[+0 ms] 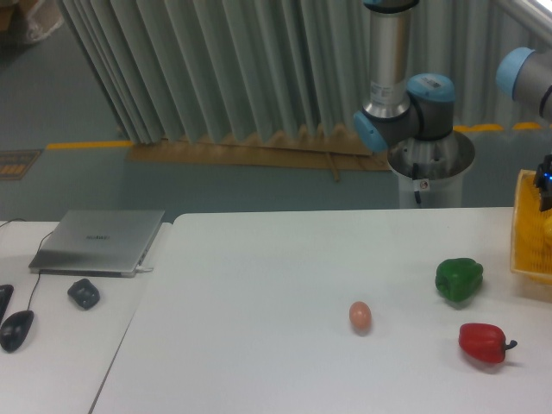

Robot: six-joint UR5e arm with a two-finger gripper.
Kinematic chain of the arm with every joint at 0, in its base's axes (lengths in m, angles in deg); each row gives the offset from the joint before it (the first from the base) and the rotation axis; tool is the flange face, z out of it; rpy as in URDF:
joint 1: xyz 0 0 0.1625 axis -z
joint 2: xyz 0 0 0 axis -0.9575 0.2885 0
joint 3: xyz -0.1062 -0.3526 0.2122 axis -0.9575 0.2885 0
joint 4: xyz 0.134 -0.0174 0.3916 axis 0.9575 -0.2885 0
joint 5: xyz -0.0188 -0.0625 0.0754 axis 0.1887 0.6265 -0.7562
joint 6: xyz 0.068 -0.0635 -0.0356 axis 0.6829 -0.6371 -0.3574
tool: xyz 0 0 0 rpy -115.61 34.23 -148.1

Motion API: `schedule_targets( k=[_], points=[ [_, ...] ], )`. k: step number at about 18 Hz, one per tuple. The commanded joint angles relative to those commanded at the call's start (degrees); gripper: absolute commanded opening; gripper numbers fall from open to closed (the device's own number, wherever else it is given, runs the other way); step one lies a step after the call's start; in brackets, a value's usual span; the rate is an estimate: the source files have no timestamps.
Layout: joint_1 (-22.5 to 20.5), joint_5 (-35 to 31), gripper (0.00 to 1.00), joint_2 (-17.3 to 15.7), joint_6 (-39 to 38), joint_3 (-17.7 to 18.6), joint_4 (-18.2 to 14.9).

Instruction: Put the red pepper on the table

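Note:
The red pepper [483, 342] lies on its side on the white table [259, 328], near the front right, with its dark stem pointing right. Nothing holds it. Only a dark part of my gripper [545, 191] shows at the right edge of the frame, above a yellow basket, well behind and to the right of the red pepper. Its fingers are cut off by the frame edge, so I cannot tell whether it is open or shut.
A green pepper [458, 279] sits just behind the red one. A small pinkish-brown egg [360, 316] lies to their left. A yellow basket [528, 233] stands at the right edge. The adjoining desk holds a grey laptop [99, 241] and a mouse [17, 329].

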Motion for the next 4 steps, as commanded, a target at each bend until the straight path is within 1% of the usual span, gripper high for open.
schedule_targets(
  k=[3,4],
  points=[
    [3.4,0.3,1.0,1.5,-9.0,-0.9,0.1],
    [3.7,0.3,1.0,1.5,-9.3,-1.0,0.1]
  ],
)
